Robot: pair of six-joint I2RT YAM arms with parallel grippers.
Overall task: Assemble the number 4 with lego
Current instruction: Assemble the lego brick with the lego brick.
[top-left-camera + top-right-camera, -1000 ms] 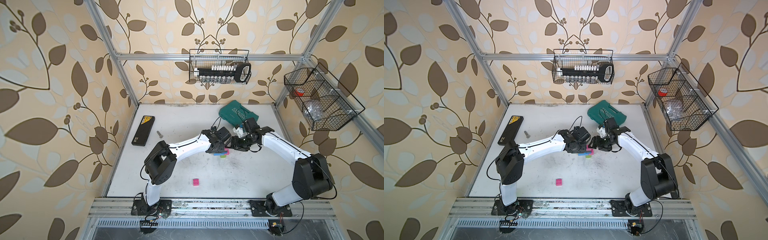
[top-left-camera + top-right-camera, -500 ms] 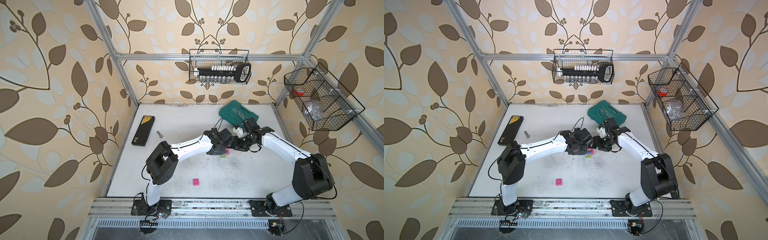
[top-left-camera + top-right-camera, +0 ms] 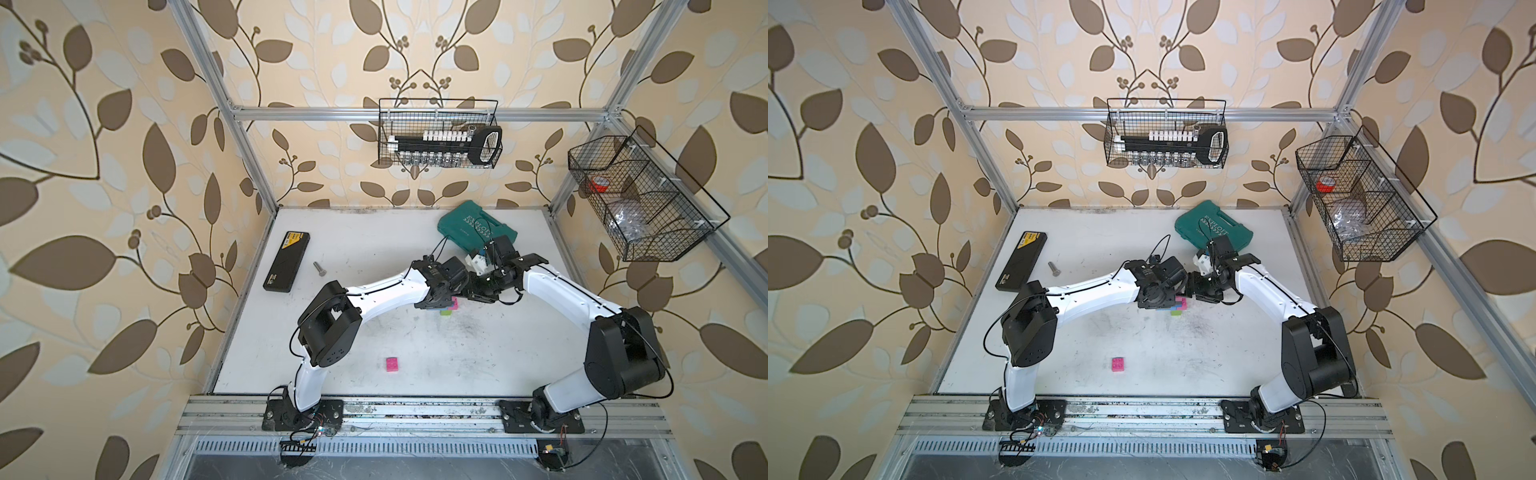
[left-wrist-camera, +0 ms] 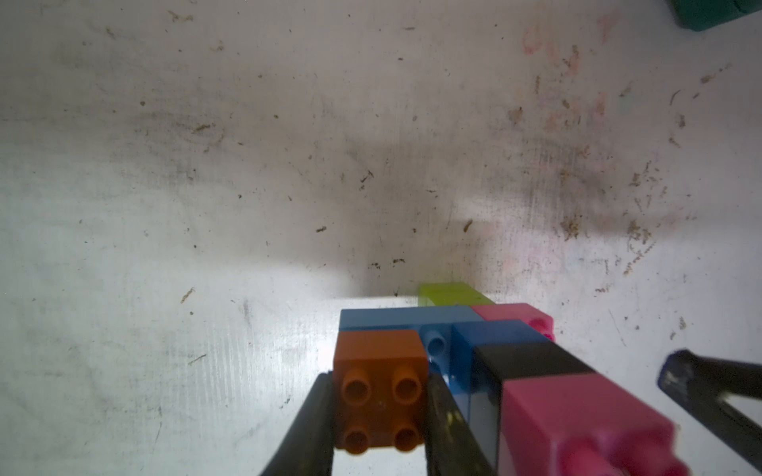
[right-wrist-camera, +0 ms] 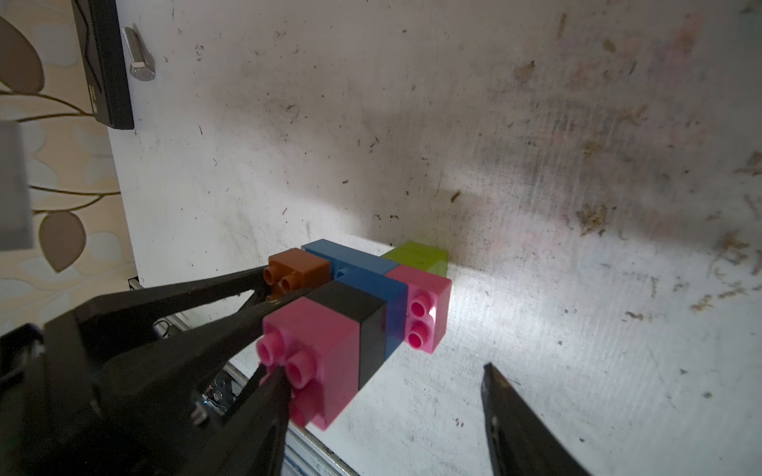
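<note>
The lego figure (image 3: pixel 446 307) (image 3: pixel 1177 307) is held on end at mid-table. It joins a pink brick (image 5: pixel 317 354), a black one (image 5: pixel 354 313), blue (image 5: pixel 358 272), a second pink (image 5: pixel 424 313) and orange (image 5: pixel 301 268). Its lime green end (image 5: pixel 420 255) is down at the table surface. My left gripper (image 4: pixel 379 381) (image 3: pixel 442 297) is shut on the orange brick (image 4: pixel 379 395). My right gripper (image 5: pixel 381 369) (image 3: pixel 465 293) is open beside the top pink brick, one finger right at its studded end. A loose pink brick (image 3: pixel 392 364) (image 3: pixel 1118 364) lies near the front.
A teal tool case (image 3: pixel 473 230) lies at the back right, just behind the right wrist. A flat black box (image 3: pixel 286 262) and a metal bolt (image 3: pixel 319 268) lie at the back left. Wire baskets hang on the back wall (image 3: pixel 440 137) and right wall (image 3: pixel 640 199).
My left gripper has held the figure in place, beside the right gripper. The right arm has barely moved, and the loose pink brick stays put.
</note>
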